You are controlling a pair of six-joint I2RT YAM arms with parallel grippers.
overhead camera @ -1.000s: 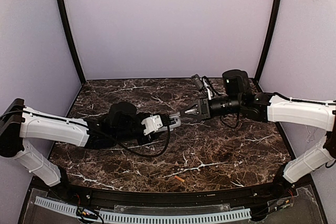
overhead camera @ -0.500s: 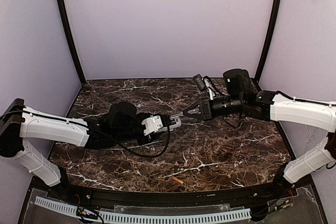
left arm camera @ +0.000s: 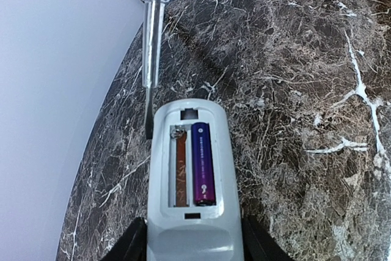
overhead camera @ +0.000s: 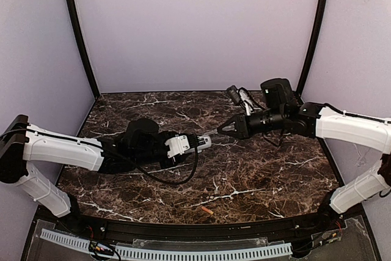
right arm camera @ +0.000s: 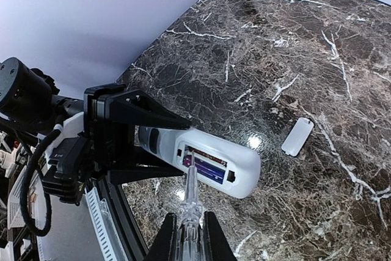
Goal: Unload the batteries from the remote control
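since a second ago the right arm has drawn slightly back to the right, so its tool reaches the remote control (overhead camera: 200, 143) from a little farther off. the orange battery (overhead camera: 208, 210) lies a touch nearer the front edge of the worktop (overhead camera: 263, 169), well apart from both arms.

the left fingers (left arm camera: 130, 246) are clamped on the sides of the remote control, which is held off the worktop with its open battery bay facing up. the right fingers (right arm camera: 215, 239) are closed on the clear handle of a screwdriver-like tool (right arm camera: 190, 194).

the left wrist view shows the bay plainly: a purple battery (left arm camera: 203, 163) sits in the right slot, and the left slot is bare with a spring at its top. a small pale print marks the battery's upper end, too small to read. here the tool's dark shaft runs just beside the remote's left edge.

the right wrist view places the tip at the bay, possibly touching its rim. only this view shows the small white cover (right arm camera: 297, 137), flat on the worktop past the remote.
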